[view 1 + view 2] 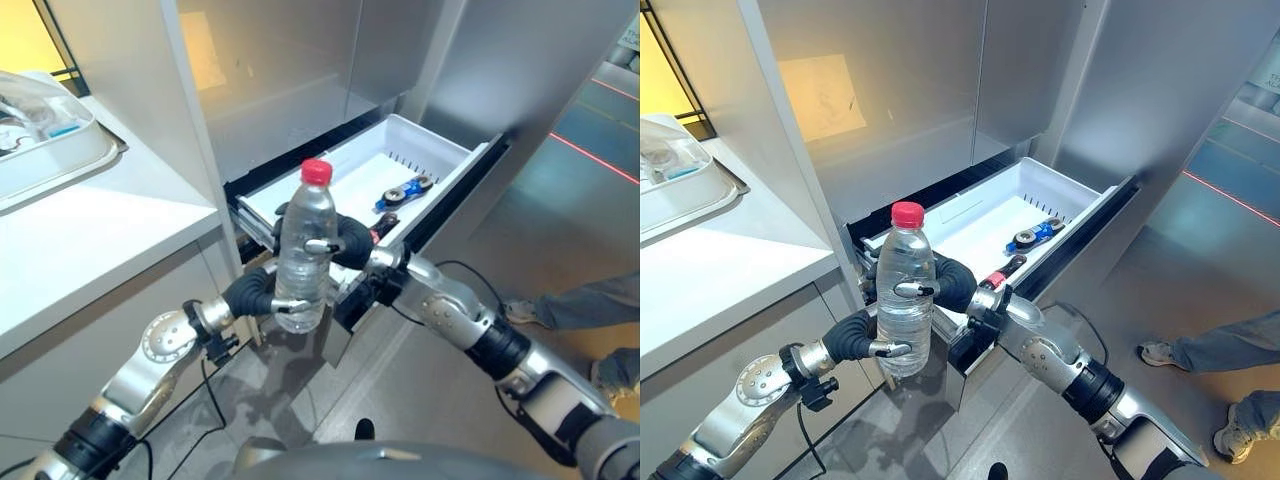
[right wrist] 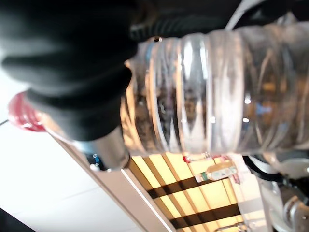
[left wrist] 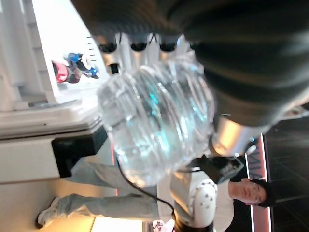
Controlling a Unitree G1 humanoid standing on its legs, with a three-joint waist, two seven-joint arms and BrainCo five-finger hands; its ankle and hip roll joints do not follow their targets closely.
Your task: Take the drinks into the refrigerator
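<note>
Water bottle [image 1: 305,250], clear plastic with a red cap [image 1: 316,171], stands upright in the air in front of an open refrigerator drawer [image 1: 450,168], gripped by both robot hands at once. The left hand [image 1: 262,293] comes in from the lower left and wraps the bottle's lower part, its thumb laid across the front near the base. The right hand [image 1: 350,240] comes in from the right and clasps the bottle's middle, a little higher than the left, with one finger hooked across the front of the plastic. In the left wrist view the bottle's ridged base [image 3: 157,121] sits right against the hand's dark cover, and in the right wrist view the ribbed side of the bottle [image 2: 212,89] runs beside the dark cover with the red cap at one end.

The drawer is white inside with a dark front edge, pulled well out from the grey refrigerator body [image 1: 890,110]. The bottle hangs just before the drawer's near corner, not inside it. Toward the drawer's far end lies a small blue and black object [image 1: 403,192] with a red object [image 1: 1000,272] near it. To the left is a white counter [image 1: 90,230] bearing a white plastic tray [image 1: 60,160]. At the lower right, a person's jeans-clad legs and light shoe [image 1: 1160,353] rest on the grey floor [image 1: 1200,240].
</note>
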